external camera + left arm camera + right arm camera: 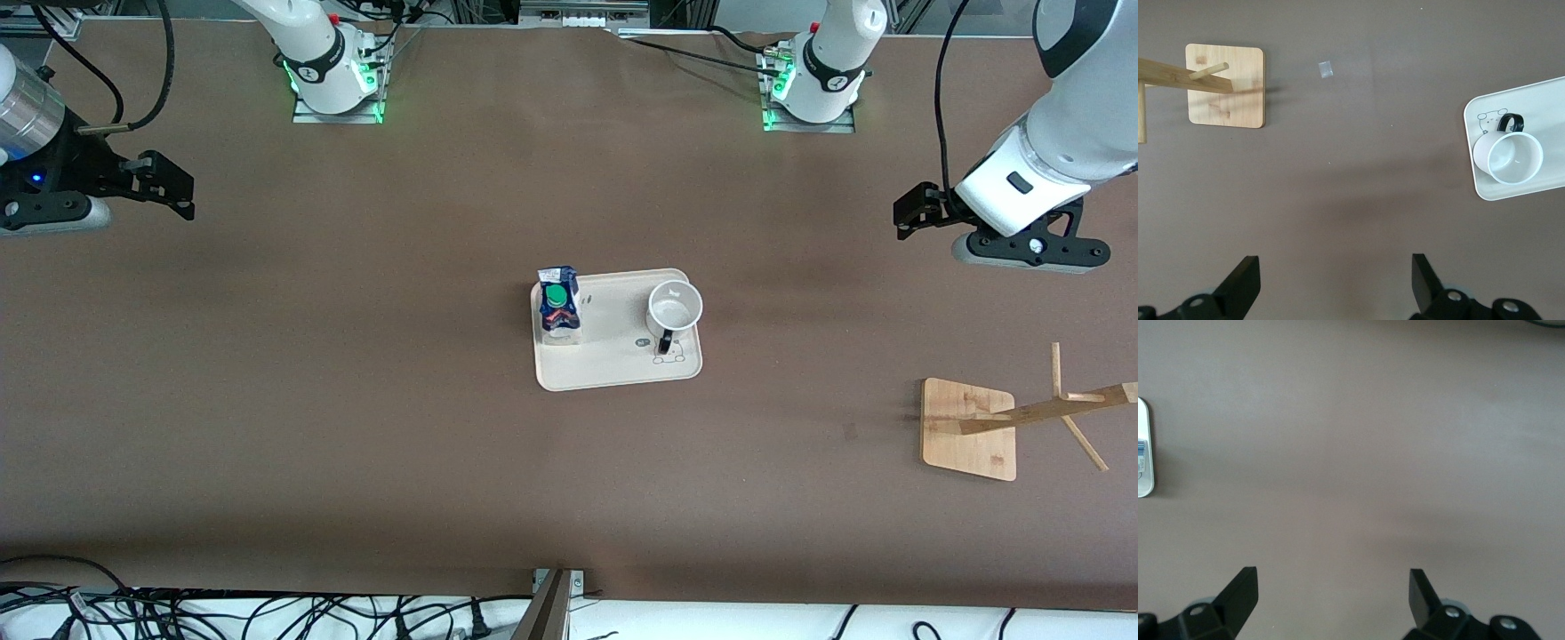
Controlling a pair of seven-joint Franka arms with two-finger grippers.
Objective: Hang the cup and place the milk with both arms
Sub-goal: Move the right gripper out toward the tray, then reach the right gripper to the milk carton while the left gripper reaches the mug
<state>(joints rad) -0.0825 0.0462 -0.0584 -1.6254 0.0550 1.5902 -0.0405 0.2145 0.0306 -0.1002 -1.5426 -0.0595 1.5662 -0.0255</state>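
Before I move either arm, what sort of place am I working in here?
Most likely a robotics lab bench: two arm bases bolted to a brown table, loose cables along its edge, and staged props, a tray with cup and milk carton, plus a wooden rack.

White cup (674, 308), black handle; blue-topped milk (559, 306), green cap; cream tray (613, 364); brown table (356, 356).
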